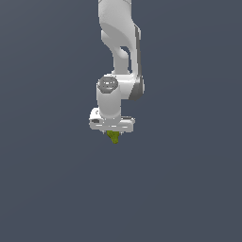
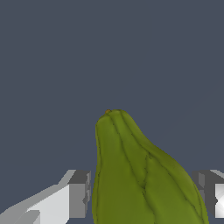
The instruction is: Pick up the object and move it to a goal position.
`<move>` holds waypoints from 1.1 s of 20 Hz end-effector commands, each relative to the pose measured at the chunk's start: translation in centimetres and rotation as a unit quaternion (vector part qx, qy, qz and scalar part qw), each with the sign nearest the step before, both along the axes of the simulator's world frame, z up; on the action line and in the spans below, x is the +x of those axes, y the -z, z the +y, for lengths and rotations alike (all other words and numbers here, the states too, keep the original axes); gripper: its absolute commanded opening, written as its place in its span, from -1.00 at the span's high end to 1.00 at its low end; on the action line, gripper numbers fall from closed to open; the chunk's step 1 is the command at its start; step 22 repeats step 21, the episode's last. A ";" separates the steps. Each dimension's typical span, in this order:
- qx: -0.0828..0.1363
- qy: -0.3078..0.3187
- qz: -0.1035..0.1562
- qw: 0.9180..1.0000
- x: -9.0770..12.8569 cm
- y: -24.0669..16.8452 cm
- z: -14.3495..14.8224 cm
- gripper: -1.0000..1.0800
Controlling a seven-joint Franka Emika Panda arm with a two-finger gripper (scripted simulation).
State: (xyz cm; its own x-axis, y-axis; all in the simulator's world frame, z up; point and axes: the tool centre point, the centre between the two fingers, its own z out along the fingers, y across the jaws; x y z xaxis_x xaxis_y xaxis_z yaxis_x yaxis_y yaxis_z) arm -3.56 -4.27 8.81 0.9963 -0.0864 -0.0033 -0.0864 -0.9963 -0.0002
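From outside I see only a green tip of the object (image 1: 114, 137) below my gripper (image 1: 112, 132). The wrist camera shows its ribbed, tapering body (image 2: 140, 179) between both fingers (image 2: 79, 194), which are still spread wide.

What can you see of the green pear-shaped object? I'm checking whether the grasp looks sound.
The object is olive-green with a ribbed, matte skin, broad near the gripper and tapering to a small brownish tip pointing away from it. It sits between the two grey fingertips; actual contact is not clear. In the exterior view only its narrow end shows beneath the hand, with nothing visible under it.
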 end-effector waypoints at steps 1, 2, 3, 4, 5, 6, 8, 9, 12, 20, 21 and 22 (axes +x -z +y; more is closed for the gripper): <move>0.000 0.000 -0.001 1.000 -1.6 -0.8 0.7 1.00; 0.000 0.000 -0.001 1.000 -2.2 -1.1 1.0 1.00; 0.000 0.000 -0.001 1.000 -2.8 -1.4 1.2 1.00; 0.000 0.000 -0.001 1.000 -3.4 -1.7 1.5 1.00; 0.000 0.000 -0.001 1.000 -4.0 -2.0 1.7 1.00; 0.000 0.000 -0.002 1.000 -4.5 -2.3 2.0 1.00; 0.000 0.000 -0.002 1.000 -5.5 -2.8 2.4 1.00; 0.000 0.000 -0.002 1.000 -5.9 -3.0 2.6 1.00; 0.000 0.000 -0.002 1.000 -7.1 -3.6 3.1 1.00; 0.000 0.000 -0.002 1.000 -8.5 -4.3 3.8 1.00; 0.000 0.000 -0.002 1.000 -8.5 -4.4 3.8 1.00; 0.000 0.000 -0.002 1.000 -8.5 -4.4 3.8 1.00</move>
